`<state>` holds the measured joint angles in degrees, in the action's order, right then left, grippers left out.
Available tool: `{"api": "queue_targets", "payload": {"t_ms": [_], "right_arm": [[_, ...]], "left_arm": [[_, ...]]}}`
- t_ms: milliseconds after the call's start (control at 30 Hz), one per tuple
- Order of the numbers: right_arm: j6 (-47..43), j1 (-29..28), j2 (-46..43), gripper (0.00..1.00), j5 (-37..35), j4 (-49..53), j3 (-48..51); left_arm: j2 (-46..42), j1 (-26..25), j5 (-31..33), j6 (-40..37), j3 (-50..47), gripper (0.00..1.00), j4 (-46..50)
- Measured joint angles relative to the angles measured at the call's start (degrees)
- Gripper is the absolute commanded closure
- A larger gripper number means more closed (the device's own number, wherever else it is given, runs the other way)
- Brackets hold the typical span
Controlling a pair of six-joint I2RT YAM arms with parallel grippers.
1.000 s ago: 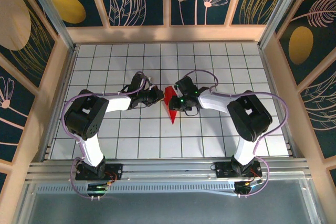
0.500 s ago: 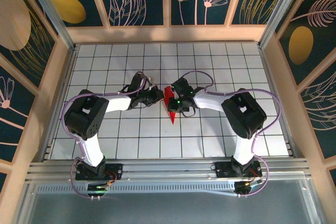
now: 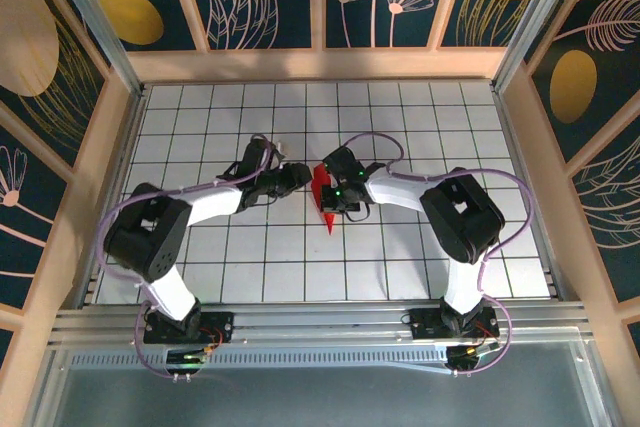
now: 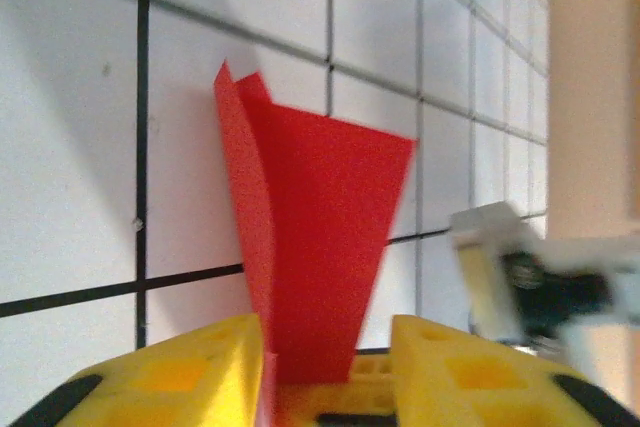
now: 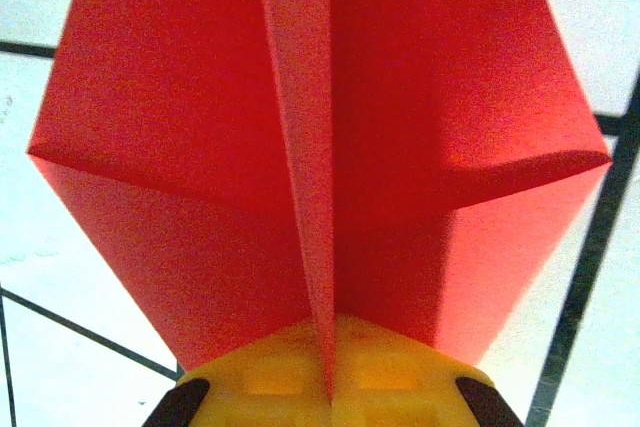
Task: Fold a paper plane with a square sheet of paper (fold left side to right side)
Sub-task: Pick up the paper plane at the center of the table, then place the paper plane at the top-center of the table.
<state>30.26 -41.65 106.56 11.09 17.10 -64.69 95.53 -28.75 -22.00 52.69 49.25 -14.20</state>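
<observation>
1. From above we see the gridded table (image 3: 200, 277), with both arms meeting at mid-frame;
2. the paper plane (image 3: 328, 215) sits between them there, its tip pointing toward the lower edge;
3. the left wrist view adds the left gripper (image 4: 322, 347), jaws apart, red paper standing between them;
4. the right wrist view adds the right gripper (image 5: 330, 392), clamped on the plane's centre crease.

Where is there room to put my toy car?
The far tiles by the back wall are bare, and so is the near strip between the arm bases. The middle is crowded: left gripper and right gripper meet at the paper.
</observation>
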Motion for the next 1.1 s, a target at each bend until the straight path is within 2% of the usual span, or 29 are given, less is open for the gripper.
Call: {"api": "queue_targets", "payload": {"t_ms": [233,400,533,733,867,1100], "right_arm": [[-0.2,1.5,-3.1,1.0,-4.1,5.6,-4.5],[-0.5,3.9,-3.7,1.0,-7.0,9.0,-10.8],[-1.5,6.0,-1.8,1.0,-9.0,12.0,-17.3],[-2.8,8.2,7.3,1.0,-11.8,14.5,-28.0],[-3.0,9.2,15.0,1.0,-13.1,17.1,-34.0],[-3.0,10.1,24.8,1.0,-15.6,21.1,-43.6]], "left_arm": [[-17.9,0.0,11.8,-5.3,-1.2,0.27,6.4],[-31.8,0.0,21.9,-7.7,-7.0,0.14,10.2],[-40.3,0.0,29.1,-8.6,-11.8,0.12,13.7],[-49.1,0.0,37.3,-9.6,-16.2,0.08,20.1],[-52.0,0.0,40.3,-10.1,-16.8,0.07,23.5],[-52.4,0.0,41.9,-10.3,-17.1,0.06,25.9]]}}
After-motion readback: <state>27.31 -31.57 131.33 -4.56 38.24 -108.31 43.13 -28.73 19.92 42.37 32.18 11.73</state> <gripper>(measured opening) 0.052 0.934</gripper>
